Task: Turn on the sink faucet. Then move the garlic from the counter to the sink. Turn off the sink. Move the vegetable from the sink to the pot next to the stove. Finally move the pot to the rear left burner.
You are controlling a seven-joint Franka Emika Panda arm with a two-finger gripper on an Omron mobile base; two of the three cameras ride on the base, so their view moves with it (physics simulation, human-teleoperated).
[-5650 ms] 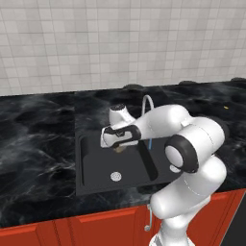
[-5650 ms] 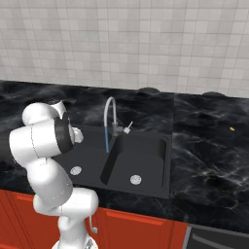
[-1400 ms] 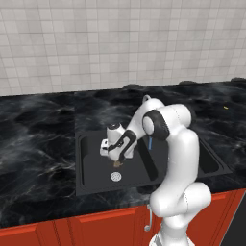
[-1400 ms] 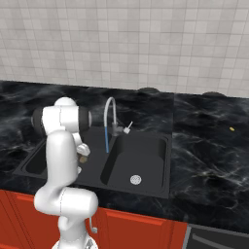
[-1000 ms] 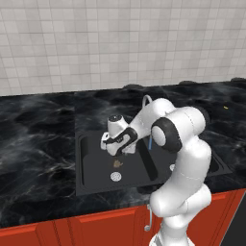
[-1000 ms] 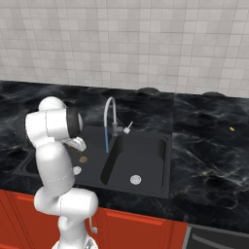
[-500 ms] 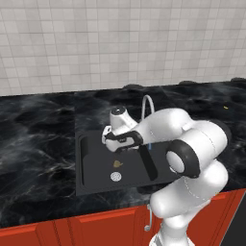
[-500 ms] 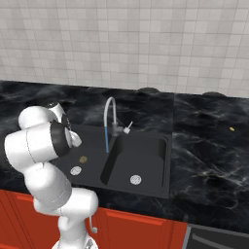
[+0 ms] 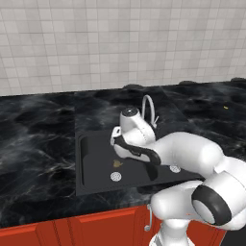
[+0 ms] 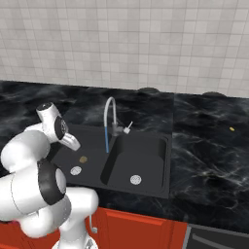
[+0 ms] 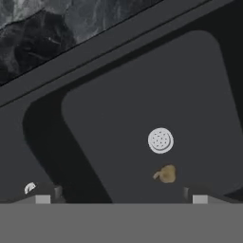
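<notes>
The garlic (image 11: 166, 174), a small tan bulb, lies on the floor of the left bowl of the dark sink (image 9: 91, 158), just beside its round silver drain (image 11: 160, 140). It also shows as garlic (image 9: 116, 164) and garlic (image 10: 83, 159) in the base views. My gripper (image 11: 121, 197) hangs above that bowl, open, with nothing between its fingers. From the sides it appears as gripper (image 9: 116, 139) and gripper (image 10: 72, 142), apart from the bulb. The sink faucet (image 10: 110, 111) arches over the divider, and a thin blue stream (image 10: 107, 140) falls from its spout. Its side lever (image 10: 127, 129) points right.
The right bowl has its own drain (image 10: 135, 179). Black marble counter (image 9: 33, 139) surrounds the sink, with red cabinet fronts (image 9: 91, 226) below and a tiled wall behind. A tiny yellow speck (image 10: 231, 129) lies on the counter at the right. My white arm (image 9: 192, 158) crosses over the sink's front right.
The hand has moved right above the left bowl, toward the divider. The garlic stays beside the drain. The jaws have stayed wide.
</notes>
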